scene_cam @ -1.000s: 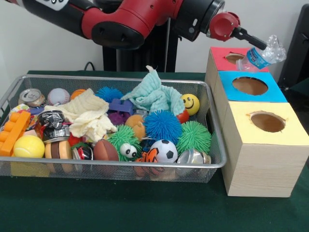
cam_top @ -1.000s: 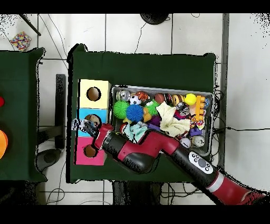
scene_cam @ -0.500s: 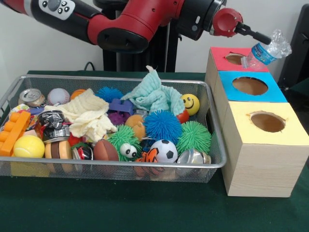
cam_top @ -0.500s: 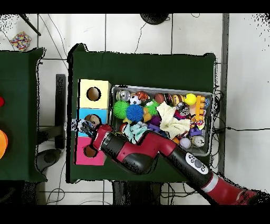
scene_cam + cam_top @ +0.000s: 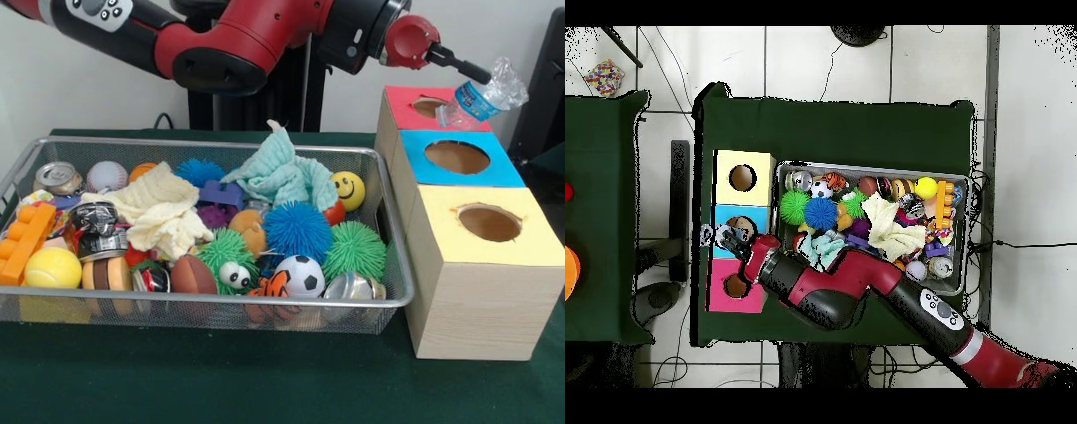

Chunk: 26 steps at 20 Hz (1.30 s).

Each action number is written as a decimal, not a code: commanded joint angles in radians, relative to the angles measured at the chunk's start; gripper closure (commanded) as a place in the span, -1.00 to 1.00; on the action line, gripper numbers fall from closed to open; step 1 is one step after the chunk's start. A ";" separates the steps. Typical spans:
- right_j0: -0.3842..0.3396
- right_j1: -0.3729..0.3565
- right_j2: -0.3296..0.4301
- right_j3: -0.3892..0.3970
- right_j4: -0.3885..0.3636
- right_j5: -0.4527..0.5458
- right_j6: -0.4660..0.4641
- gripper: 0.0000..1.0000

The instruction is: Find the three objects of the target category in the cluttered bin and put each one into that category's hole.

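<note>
Since half a second ago the plastic bottle (image 5: 483, 94) has risen slightly. From the left, we see the wire bin (image 5: 395, 291) crowded with toys — an orange brick (image 5: 24, 242), a yellow ball (image 5: 53, 267), cream cloths (image 5: 159, 210), a soccer ball (image 5: 300, 276) and a green spiky ball (image 5: 355, 251). Further right, the gripper (image 5: 466, 70) clamps the crumpled bottle (blue label showing) above the blue box, near its hole (image 5: 427, 107). The red box and yellow box (image 5: 481, 265) follow — both holes uncovered.
</note>
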 commanded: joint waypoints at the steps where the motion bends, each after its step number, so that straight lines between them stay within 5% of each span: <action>1: 0.028 -0.076 0.006 -0.145 -0.087 -0.042 -0.086 1.00; 7: 0.050 -0.117 -0.011 -0.143 -0.120 -0.076 -0.032 1.00; 16: -0.003 0.065 0.023 -0.137 -0.075 -0.030 -0.169 1.00; 23: -0.009 0.092 0.011 -0.150 -0.068 -0.011 -0.214 1.00; 26: 0.006 0.052 0.005 -0.148 -0.097 -0.041 -0.165 1.00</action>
